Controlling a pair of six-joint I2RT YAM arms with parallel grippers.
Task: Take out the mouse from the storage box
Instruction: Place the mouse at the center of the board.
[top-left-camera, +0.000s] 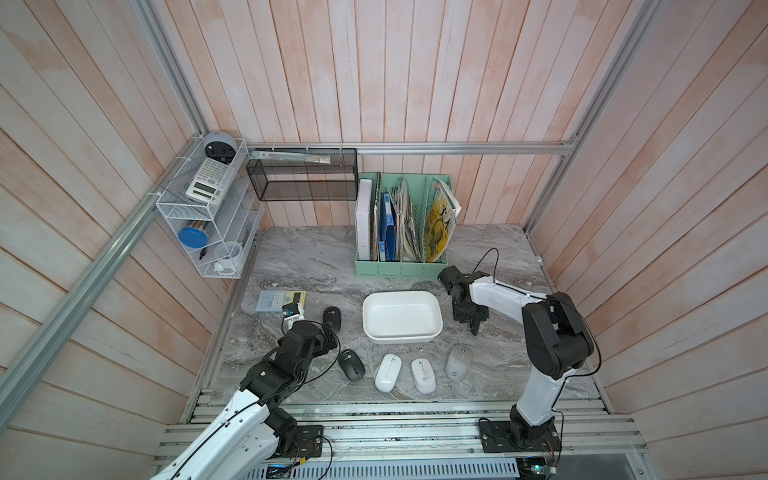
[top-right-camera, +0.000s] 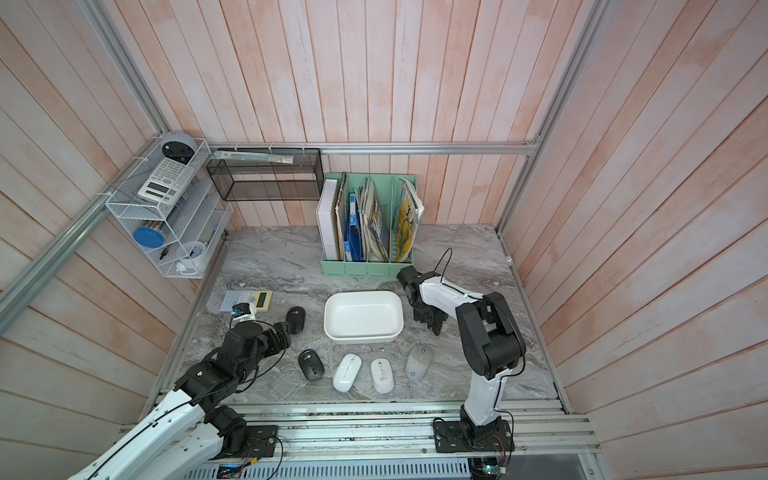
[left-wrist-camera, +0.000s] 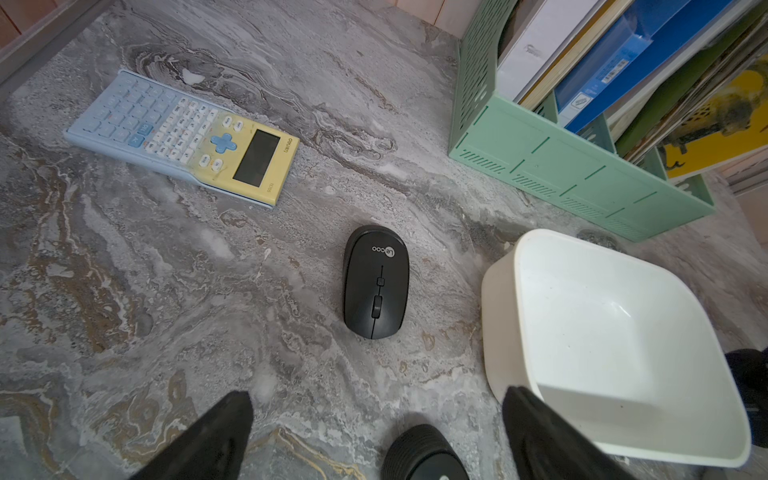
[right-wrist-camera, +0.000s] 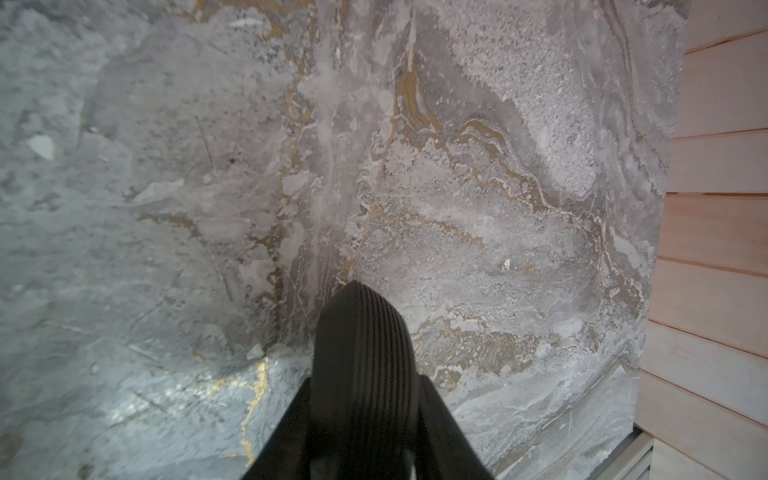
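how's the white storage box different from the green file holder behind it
The storage box is white, shallow and empty; the file holder is mint green, taller and packed with books and folders. The storage box is one open tub; the file holder is split into compartments. Both stand on the marble table.

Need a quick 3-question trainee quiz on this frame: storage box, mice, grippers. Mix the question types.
1. True or false: the storage box holds a mouse.
2. Which gripper is open? A. left gripper B. right gripper
3. Fill in: the mouse lying nearest the right gripper in both top views is ___ in colour.

Key: 1 false; 2 A; 3 grey.
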